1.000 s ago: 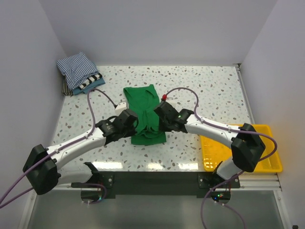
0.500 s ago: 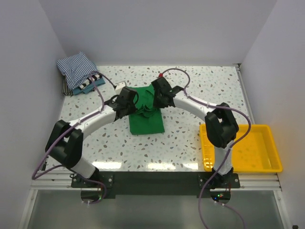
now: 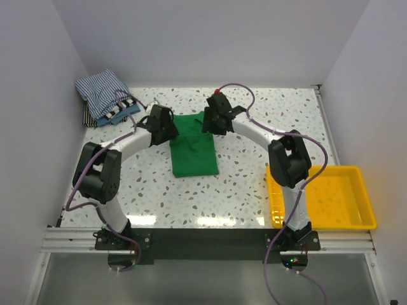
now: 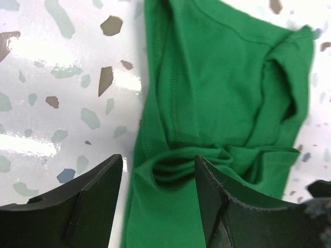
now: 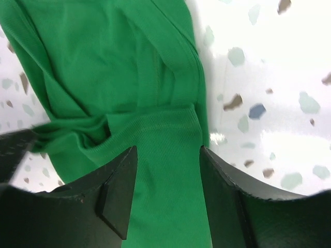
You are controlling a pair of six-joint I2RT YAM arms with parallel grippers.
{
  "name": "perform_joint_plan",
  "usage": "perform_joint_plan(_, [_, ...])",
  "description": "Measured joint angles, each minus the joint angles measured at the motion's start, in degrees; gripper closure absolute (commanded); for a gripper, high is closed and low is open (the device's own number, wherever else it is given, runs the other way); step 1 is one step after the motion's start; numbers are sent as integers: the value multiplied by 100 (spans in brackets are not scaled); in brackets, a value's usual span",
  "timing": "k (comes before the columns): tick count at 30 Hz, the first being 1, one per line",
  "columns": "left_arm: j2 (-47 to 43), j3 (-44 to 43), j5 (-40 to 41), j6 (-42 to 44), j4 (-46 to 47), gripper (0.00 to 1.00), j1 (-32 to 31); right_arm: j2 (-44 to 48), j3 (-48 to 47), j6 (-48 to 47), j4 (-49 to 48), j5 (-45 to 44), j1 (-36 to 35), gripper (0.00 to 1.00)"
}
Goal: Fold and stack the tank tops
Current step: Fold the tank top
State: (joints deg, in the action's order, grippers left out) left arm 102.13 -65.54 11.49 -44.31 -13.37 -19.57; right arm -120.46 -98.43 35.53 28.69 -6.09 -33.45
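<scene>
A bright green tank top (image 3: 194, 150) lies folded over on the speckled table (image 3: 254, 184), its lower half flat and its far end rumpled. My left gripper (image 3: 170, 129) hovers over its far left corner, jaws open, with green cloth (image 4: 217, 103) under the gap and not pinched. My right gripper (image 3: 208, 125) stands open over the far right corner, above a flat green fold (image 5: 165, 170). A folded stack with the blue-and-white striped tank top (image 3: 102, 91) on top sits in the far left corner, a black-and-white striped one (image 3: 121, 109) showing beneath it.
A yellow plastic tray (image 3: 353, 219) rests at the table's right near edge. White walls close in the table on the left, back and right. Purple cables loop from both arms above the table.
Both grippers, shut on the green top's hem before, carried it away from the bases over the far half, then opened and let it go. The top now lies folded in half.
</scene>
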Motion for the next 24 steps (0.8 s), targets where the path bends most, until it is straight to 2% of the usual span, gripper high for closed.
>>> perform_joint_plan(2, [-177, 2, -39, -2, 7, 37, -4, 190, 284, -9, -68, -22, -9, 46])
perform_joint_plan(5, [-564, 94, -37, -68, 28, 43, -11, 487, 678, -39, -76, -55, -70, 51])
perform_joint_plan(8, [-1115, 446, -72, -181, 197, 59, -11, 647, 859, -83, -118, -101, -238, 55])
perform_joint_plan(10, [-1425, 745, -153, -254, 319, 74, -31, 654, 870, -118, -149, -131, -358, 59])
perform_joint_plan(12, [-1499, 859, -240, -299, 363, 90, -66, 614, 839, -133, -149, -138, -531, 60])
perform_joint_plan(14, [-1403, 894, -326, -341, 422, 99, -118, 505, 691, -151, -151, -133, -643, 61])
perform_joint_plan(20, [-492, 761, -542, -361, 660, 100, -197, -223, -142, -201, -133, -142, -678, 62])
perform_joint_plan(24, [326, 341, -553, -365, 669, 95, -175, -826, -693, -219, -72, -201, -557, 64])
